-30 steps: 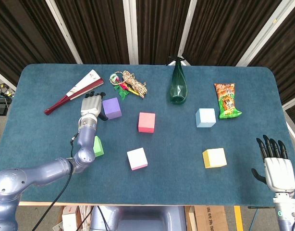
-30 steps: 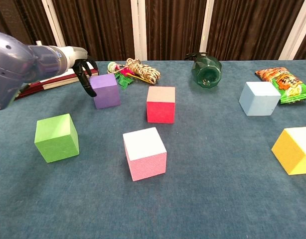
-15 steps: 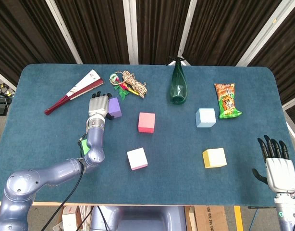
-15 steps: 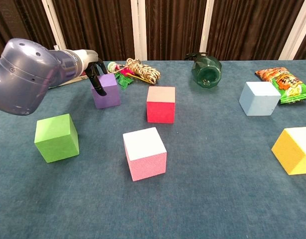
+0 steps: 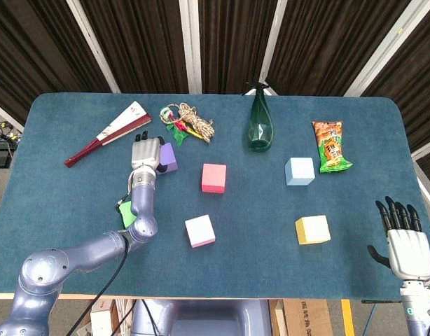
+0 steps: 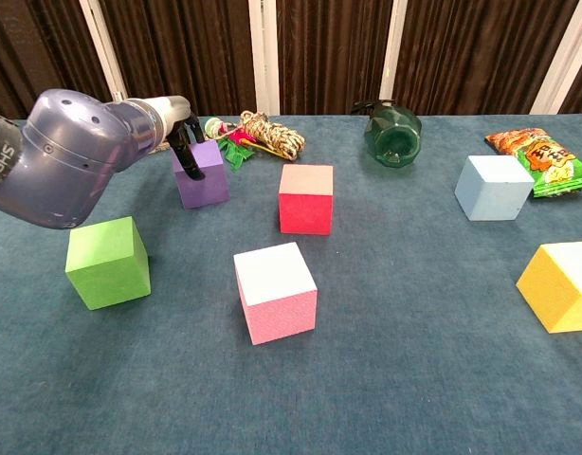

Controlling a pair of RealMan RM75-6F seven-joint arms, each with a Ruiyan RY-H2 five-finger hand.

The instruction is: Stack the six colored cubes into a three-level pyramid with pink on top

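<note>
1. Desk (image 5: 75,196): blue cloth, fills the middle of the head view.
2. Left hand (image 5: 146,154): left of centre, fingers draped over the purple cube (image 5: 168,157); a firm grip cannot be told.
3. Right hand (image 5: 404,238): lower right corner, fingers spread, empty.
4. Pink cube (image 5: 199,230): lower centre, standing alone.
5. Red cube (image 5: 213,178): centre.

Teal-blue cloth is seen on the table (image 5: 75,182). Cubes are coloured purple (image 6: 202,177), red (image 5: 213,178), pink with a white top (image 5: 200,230), green (image 6: 108,262), light blue (image 5: 300,171) and yellow (image 5: 312,229). A dark green bottle (image 5: 259,126) and an orange-green snack packet (image 5: 330,145) are shown.
</note>
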